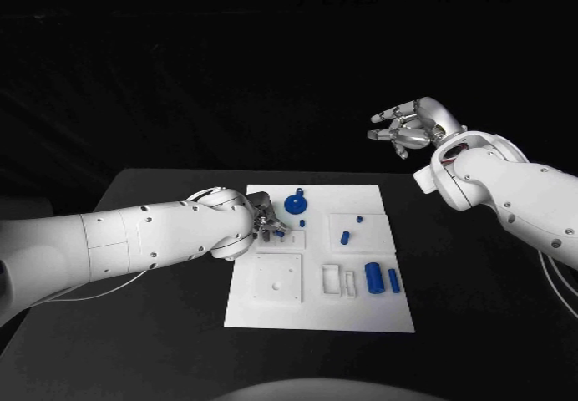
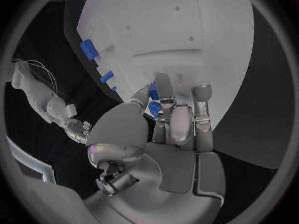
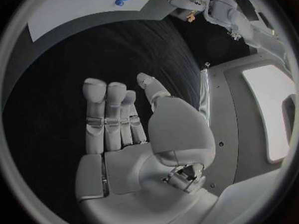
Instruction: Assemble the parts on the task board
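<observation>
The white task board (image 1: 362,313) lies in the middle of the black table. My left hand (image 1: 267,222) is low over the board's left side, and a small blue part (image 2: 154,109) sits pinched between its thumb and fingers (image 2: 167,92). On the board lie a round blue part (image 1: 296,205), a short blue part (image 1: 346,236) and two blue cylinders (image 1: 375,277) side by side. My right hand (image 1: 408,127) is raised beyond the table's far right corner. Its fingers (image 3: 106,117) are partly curled and it holds nothing.
The board has raised white blocks and recesses, with a square plate (image 1: 275,281) near its front left and a slotted block (image 1: 338,281) beside the cylinders. Bare black table (image 1: 157,251) flanks the board on both sides. My left arm (image 1: 133,242) lies across the table's left half.
</observation>
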Controlling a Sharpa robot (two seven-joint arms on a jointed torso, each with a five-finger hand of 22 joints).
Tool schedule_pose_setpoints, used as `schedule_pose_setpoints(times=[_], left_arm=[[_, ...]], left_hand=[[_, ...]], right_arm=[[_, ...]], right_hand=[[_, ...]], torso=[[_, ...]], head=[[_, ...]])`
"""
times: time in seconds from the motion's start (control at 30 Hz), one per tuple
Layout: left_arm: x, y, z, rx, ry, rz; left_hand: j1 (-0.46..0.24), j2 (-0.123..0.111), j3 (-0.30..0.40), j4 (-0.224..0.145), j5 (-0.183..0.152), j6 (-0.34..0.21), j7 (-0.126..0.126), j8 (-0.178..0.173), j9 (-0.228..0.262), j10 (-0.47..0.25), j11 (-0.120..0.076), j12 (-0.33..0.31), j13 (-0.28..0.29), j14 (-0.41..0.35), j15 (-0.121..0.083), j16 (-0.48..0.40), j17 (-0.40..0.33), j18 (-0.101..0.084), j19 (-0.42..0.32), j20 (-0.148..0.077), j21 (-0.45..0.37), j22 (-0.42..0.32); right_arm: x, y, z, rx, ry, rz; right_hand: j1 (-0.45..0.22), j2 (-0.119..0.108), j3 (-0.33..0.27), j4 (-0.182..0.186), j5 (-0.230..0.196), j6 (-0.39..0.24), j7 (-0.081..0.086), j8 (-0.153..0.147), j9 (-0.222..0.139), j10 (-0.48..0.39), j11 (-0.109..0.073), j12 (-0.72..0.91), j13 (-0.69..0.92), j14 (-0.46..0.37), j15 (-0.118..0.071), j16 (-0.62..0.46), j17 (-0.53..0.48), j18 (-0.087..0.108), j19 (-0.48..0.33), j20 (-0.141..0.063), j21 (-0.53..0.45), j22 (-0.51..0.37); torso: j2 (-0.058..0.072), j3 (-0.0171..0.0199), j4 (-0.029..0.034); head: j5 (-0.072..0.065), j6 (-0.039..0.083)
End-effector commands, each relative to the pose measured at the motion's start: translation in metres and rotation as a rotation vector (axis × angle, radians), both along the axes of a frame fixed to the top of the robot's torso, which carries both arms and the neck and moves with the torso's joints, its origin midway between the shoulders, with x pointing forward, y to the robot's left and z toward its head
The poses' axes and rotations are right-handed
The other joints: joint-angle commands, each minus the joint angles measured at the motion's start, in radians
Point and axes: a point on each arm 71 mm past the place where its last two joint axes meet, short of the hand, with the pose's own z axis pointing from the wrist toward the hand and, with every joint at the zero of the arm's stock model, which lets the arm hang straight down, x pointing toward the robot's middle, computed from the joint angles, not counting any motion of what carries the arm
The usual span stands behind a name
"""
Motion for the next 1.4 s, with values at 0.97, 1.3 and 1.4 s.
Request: schedule_pose_setpoints(times=[0.97,1.3,1.4], left_arm=[[-0.0049,-0.0066,-0.0017,0.027,-0.034,-0.045],[-0.0061,-0.0059,-0.0044,0.031,-0.027,-0.045],[-0.0064,-0.0056,-0.0054,0.032,-0.025,-0.044]], left_hand=[[0.044,0.049,0.009,0.004,-0.008,0.164,-0.111,0.000,-0.005,0.046,-0.011,0.004,-0.002,0.004,0.001,0.001,-0.008,0.021,0.002,0.009,0.005,0.034],[0.044,0.050,0.007,0.008,-0.014,0.163,-0.111,0.001,-0.012,0.046,-0.011,0.003,-0.003,0.004,0.001,0.001,-0.011,0.023,0.002,0.011,0.003,0.034],[0.043,0.050,0.007,0.009,-0.016,0.162,-0.111,0.001,-0.012,0.046,-0.011,0.002,-0.003,0.003,0.001,0.000,-0.012,0.023,0.002,0.012,0.004,0.034]], right_arm=[[-0.0012,0.0010,-0.0025,-0.012,0.007,0.014],[-0.0013,0.0013,-0.0025,-0.012,0.007,0.016],[-0.0013,0.0012,-0.0025,-0.013,0.007,0.016]], right_hand=[[-0.008,0.003,0.002,0.004,0.003,0.005,0.001,-0.004,-0.002,0.002,-0.004,0.004,0.001,0.010,0.001,-0.007,0.002,0.020,0.051,-0.005,0.008,-0.003],[-0.010,0.003,0.002,0.004,0.003,0.006,0.001,-0.004,-0.002,0.003,-0.004,0.005,0.002,0.010,0.001,-0.007,0.002,0.020,0.051,-0.005,0.009,-0.003],[-0.010,0.003,0.002,0.004,0.003,0.006,0.001,-0.004,-0.002,0.003,-0.004,0.005,0.002,0.010,0.001,-0.007,0.002,0.020,0.051,-0.005,0.009,-0.003]], torso=[[0.000,0.0003,0.0000],[0.000,-0.0001,0.0006],[0.001,-0.0002,0.0001]], head=[[-0.001,-0.007],[0.001,-0.008],[0.000,-0.009]])
